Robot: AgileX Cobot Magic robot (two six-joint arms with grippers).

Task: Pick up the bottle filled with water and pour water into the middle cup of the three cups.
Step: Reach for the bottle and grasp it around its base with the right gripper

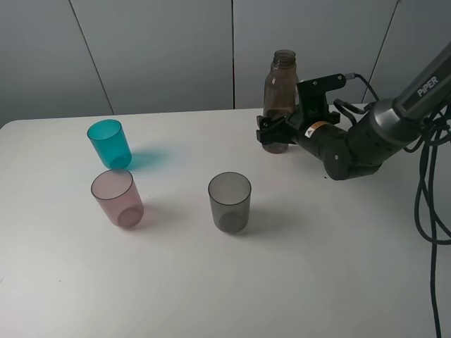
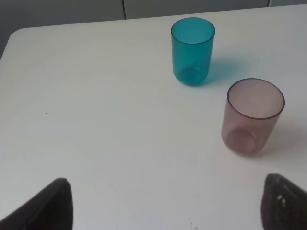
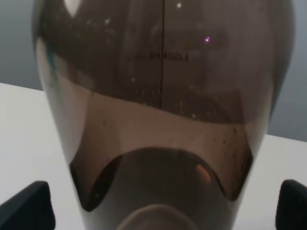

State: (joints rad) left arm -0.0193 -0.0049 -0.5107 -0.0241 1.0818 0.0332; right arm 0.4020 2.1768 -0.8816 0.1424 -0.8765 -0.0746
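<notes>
The bottle [image 1: 281, 98], tall and brownish, stands upright without a cap at the back of the white table [image 1: 296, 282]. In the right wrist view the bottle [image 3: 163, 96] fills the picture, with liquid in its lower part. My right gripper [image 1: 273, 132] is open around the bottle's base, one fingertip [image 3: 26, 206] on each side with table showing in the gaps. The three cups stand to the left: teal [image 1: 109, 143], the pale pink middle cup [image 1: 117, 197] and smoky grey [image 1: 230, 202]. My left gripper [image 2: 168, 206] is open above bare table, short of the pink cup [image 2: 252, 117] and the teal cup [image 2: 193, 50].
The right arm [image 1: 352, 144] reaches in from the right with black cables [image 1: 426, 197] hanging at the table's right edge. A grey panelled wall [image 1: 162, 49] runs behind the table. The table's rounded far-left corner [image 2: 19, 36] shows in the left wrist view.
</notes>
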